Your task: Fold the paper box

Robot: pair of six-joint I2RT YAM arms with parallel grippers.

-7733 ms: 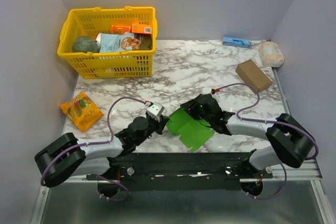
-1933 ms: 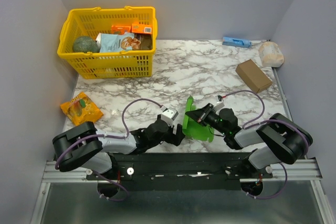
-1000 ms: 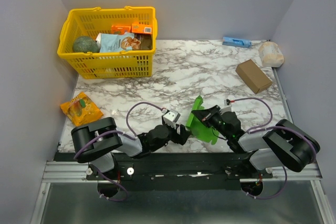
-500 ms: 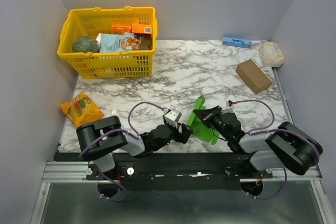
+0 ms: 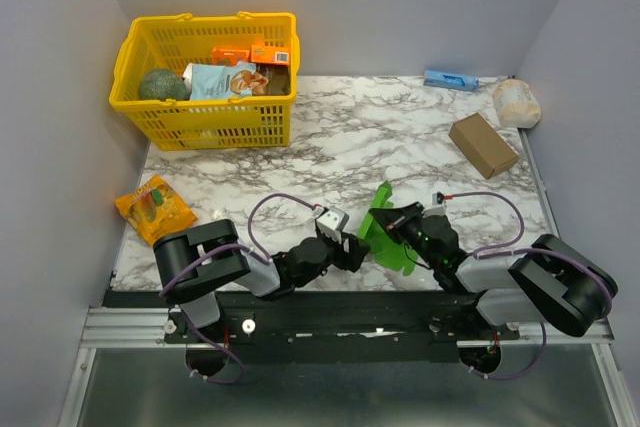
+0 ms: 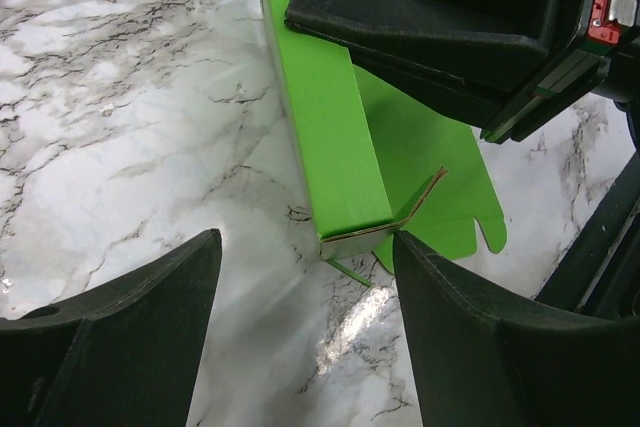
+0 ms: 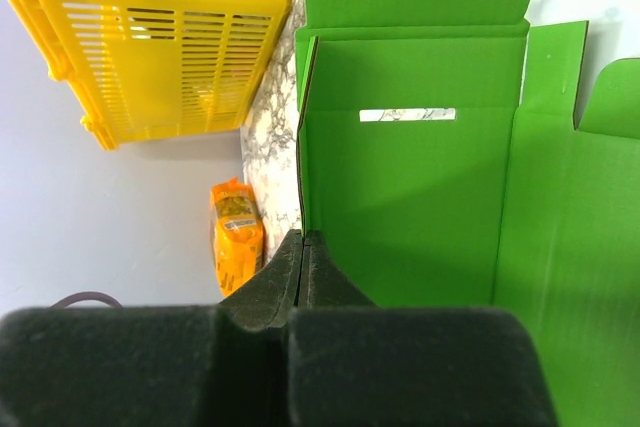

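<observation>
The paper box (image 5: 388, 237) is bright green creased card near the table's front edge, partly raised on its side. In the right wrist view its inner panels (image 7: 420, 197) fill the right half of the frame, and my right gripper (image 7: 304, 239) is shut on the upright side wall's edge. My right gripper (image 5: 396, 221) holds it from the right. My left gripper (image 5: 350, 248) is open just left of the box. In the left wrist view the raised wall (image 6: 320, 97) stands ahead of my left gripper (image 6: 305, 242), its lower corner between the two fingertips, touching neither.
A yellow basket (image 5: 205, 67) with groceries stands at the back left. An orange packet (image 5: 153, 209) lies at the left edge. A brown cardboard box (image 5: 483, 144), a blue item (image 5: 450, 80) and a white wrapped bundle (image 5: 516, 103) sit at the back right.
My left gripper has crept right, closer to the green box, with its jaws much wider. The right gripper and the box have moved, the box now partly raised on its side.
</observation>
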